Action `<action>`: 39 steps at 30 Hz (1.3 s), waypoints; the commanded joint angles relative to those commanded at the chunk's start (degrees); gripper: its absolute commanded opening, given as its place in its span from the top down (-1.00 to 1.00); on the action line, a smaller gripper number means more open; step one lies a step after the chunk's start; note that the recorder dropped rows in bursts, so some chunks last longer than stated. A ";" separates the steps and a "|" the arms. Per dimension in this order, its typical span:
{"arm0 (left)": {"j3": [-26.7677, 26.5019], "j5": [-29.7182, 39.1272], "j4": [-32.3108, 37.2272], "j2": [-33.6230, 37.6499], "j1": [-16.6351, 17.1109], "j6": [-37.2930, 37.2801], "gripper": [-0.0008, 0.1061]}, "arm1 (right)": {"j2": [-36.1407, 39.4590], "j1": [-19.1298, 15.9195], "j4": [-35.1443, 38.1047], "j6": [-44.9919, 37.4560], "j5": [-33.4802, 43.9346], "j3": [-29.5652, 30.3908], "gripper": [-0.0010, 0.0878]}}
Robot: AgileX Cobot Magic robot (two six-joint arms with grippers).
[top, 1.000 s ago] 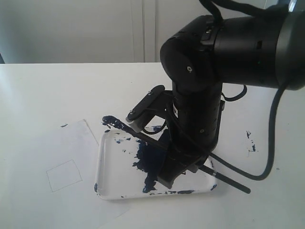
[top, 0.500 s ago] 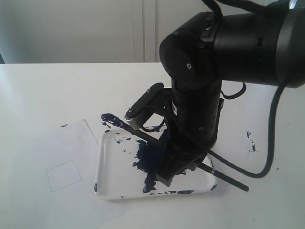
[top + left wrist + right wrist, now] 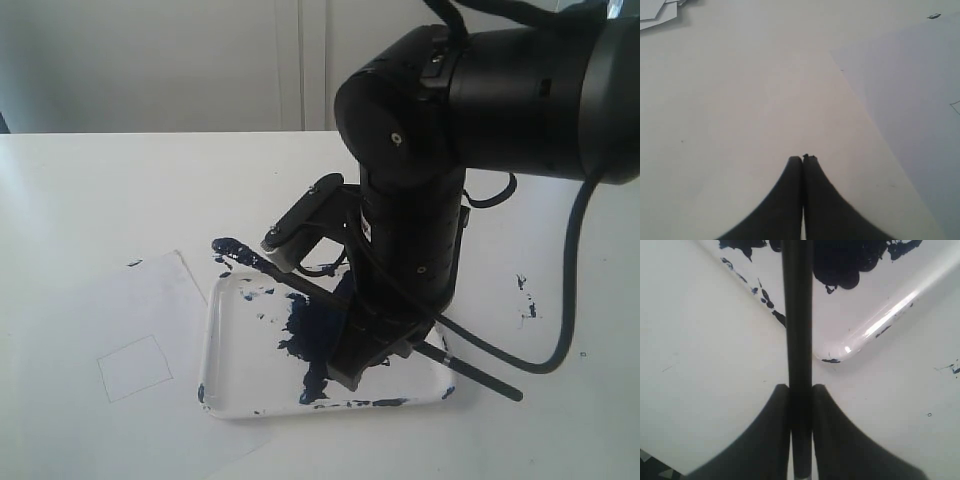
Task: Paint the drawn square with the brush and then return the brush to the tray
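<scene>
The long thin black brush (image 3: 796, 315) is clamped in the narrowly parted right tool (image 3: 800, 388) over the white paint-blotched tray (image 3: 232, 365); its tip must next be carried to the blank pencilled square (image 3: 135, 367)

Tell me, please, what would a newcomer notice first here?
The big black right arm dominates the exterior view, its gripper shut on the brush over the tray. The tray's dark blue paint blotch stands out on white, and the drawn square to its left is blank.
</scene>
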 joint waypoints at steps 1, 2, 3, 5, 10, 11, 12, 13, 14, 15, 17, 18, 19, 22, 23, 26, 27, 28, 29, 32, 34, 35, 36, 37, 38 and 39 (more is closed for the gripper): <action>0.00 0.00 0.00 0.00 0.00 0.00 0.99 | 0.00 0.00 0.00 0.00 0.00 0.00 0.98; 0.00 0.00 0.00 0.00 0.00 0.00 0.99 | 0.00 0.00 0.11 0.00 0.00 0.00 0.98; 0.00 0.00 0.00 0.00 0.00 0.00 0.99 | 0.00 0.00 0.32 0.00 0.00 0.00 0.98; 0.00 0.00 0.00 0.00 0.00 0.00 0.99 | 0.00 0.00 0.75 0.00 0.00 0.00 0.98; 0.00 0.00 0.00 0.00 0.00 0.00 0.99 | 0.00 0.00 0.88 0.00 0.00 0.00 0.98; 0.00 0.00 0.00 0.00 0.00 0.00 0.99 | 0.00 0.00 0.88 0.00 0.00 0.00 0.98; 0.00 0.00 0.00 0.00 0.00 0.00 0.99 | 0.00 0.00 0.88 0.00 0.00 0.00 0.98; 0.00 0.00 0.00 0.00 0.00 0.00 0.99 | 0.00 0.00 0.86 -0.24 0.00 0.00 0.98; 0.00 0.00 0.00 0.00 0.00 0.00 0.99 | 0.00 0.00 0.86 -0.24 0.00 0.00 0.98; 0.00 0.00 0.00 0.00 0.00 0.00 0.99 | 0.00 0.00 0.86 -0.24 0.00 0.00 0.98; 0.00 -0.24 0.00 0.00 0.00 0.00 0.99 | 0.00 0.00 0.86 -0.24 0.00 0.00 0.98; 0.00 -0.44 0.00 0.00 0.00 0.09 0.99 | 0.00 0.00 0.86 -0.35 0.00 0.00 0.98; 0.00 -0.66 0.00 0.00 0.00 0.42 0.99 | 0.00 0.00 0.86 -0.46 0.00 0.00 0.98; 0.00 -3.84 0.00 0.00 0.00 -0.03 0.99 | 0.00 0.00 0.86 -0.91 0.00 0.00 0.98; 0.00 -5.17 -0.48 0.00 0.00 -0.80 0.99 | 0.00 0.00 0.86 -1.01 0.00 0.00 0.98; 0.00 -9.82 -1.44 0.00 0.00 -7.32 0.99 | 0.00 0.00 0.86 -1.29 0.00 0.00 0.98; 0.00 -11.12 -1.44 0.00 0.00 -10.24 0.99 | 0.00 0.00 0.86 -1.29 0.00 0.00 0.98; 0.00 -12.58 -1.44 0.00 0.00 -14.30 0.99 | 0.00 0.00 0.86 -1.29 0.00 0.00 0.98; 0.00 -13.78 -1.44 0.00 0.00 -19.19 0.99 | 0.00 0.00 0.86 -1.41 0.00 0.00 0.98; 0.00 -14.04 -1.44 0.00 0.00 -32.51 0.99 | 0.00 0.00 0.73 -1.71 0.00 0.00 0.98; 0.00 -14.04 -0.91 0.00 0.00 -36.29 0.99 | 0.00 0.00 0.44 -1.71 0.00 0.00 0.98; 0.00 -14.17 -0.37 0.00 0.00 -36.57 0.99 | 0.00 0.00 0.14 -1.71 0.00 0.00 0.98; 0.00 -14.17 0.31 0.00 -0.03 -36.57 0.99 | 0.00 0.00 -0.17 -1.71 0.00 -0.12 0.98; 0.00 -13.96 1.70 0.00 -0.03 -36.57 0.99 | 0.00 0.00 -0.42 -1.71 0.00 -0.37 0.98; 0.00 -13.93 3.78 0.00 -0.17 -36.57 0.99 | 0.12 0.00 -0.42 -1.71 0.00 -0.92 0.98; 0.00 -13.93 5.75 0.00 -0.37 -36.61 0.99 | 0.12 0.00 -0.42 -1.71 0.00 -1.39 0.98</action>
